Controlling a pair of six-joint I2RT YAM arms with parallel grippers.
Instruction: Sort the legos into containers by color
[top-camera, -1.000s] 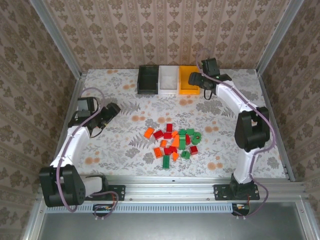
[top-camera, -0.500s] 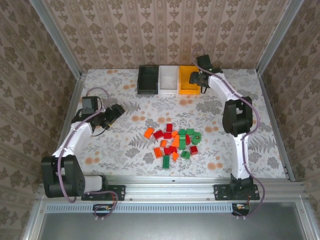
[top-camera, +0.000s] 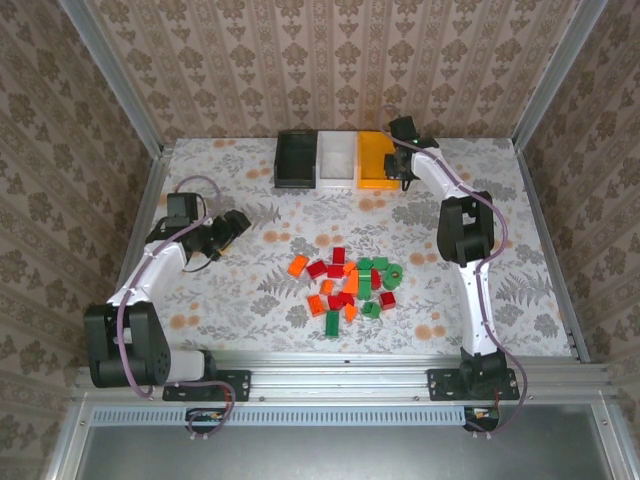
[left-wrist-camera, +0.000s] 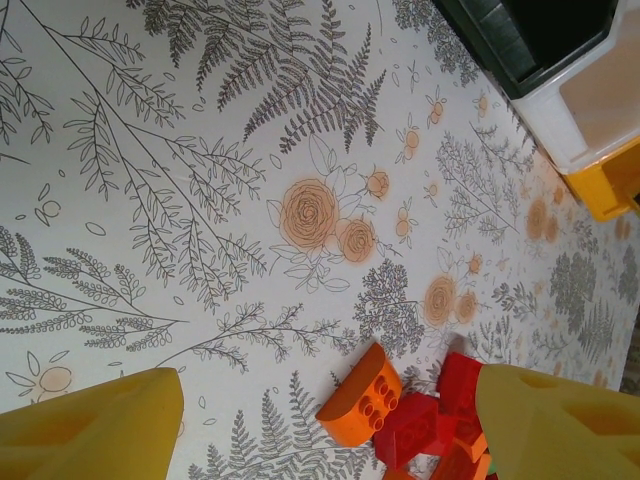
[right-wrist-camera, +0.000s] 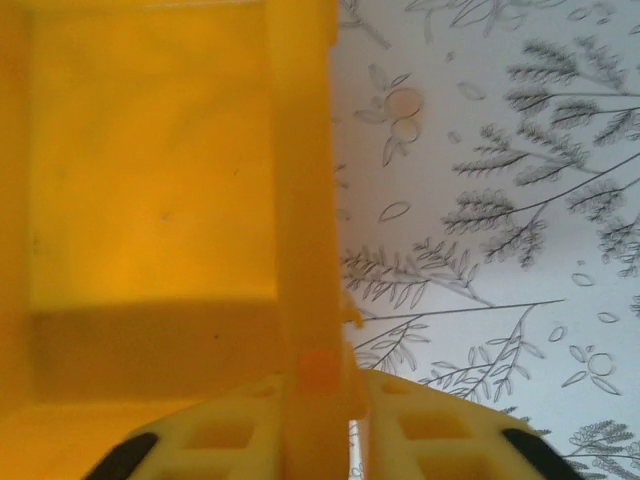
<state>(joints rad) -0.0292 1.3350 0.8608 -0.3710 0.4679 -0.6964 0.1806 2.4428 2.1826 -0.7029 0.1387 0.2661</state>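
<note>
Overhead far, looking down; wrists close; yellow bin (top-camera: 376, 160) shared.

Legos (top-camera: 348, 283) before me, unsorted
Red, orange, green heap mid-surface; black bin (top-camera: 296, 160), white bin (top-camera: 336, 158), orange-yellow bin (top-camera: 372, 165) abut beyond.

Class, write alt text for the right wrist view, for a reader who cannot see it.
The right gripper is shut on the side wall of the orange-yellow bin, whose visible inside is bare. A floral tablecloth lies to the right of the bin.

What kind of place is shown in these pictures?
Likely a robot test booth, not a home: bare aluminium frame rails enclose wallpapered panel walls and a floral-printed table surface.
</note>
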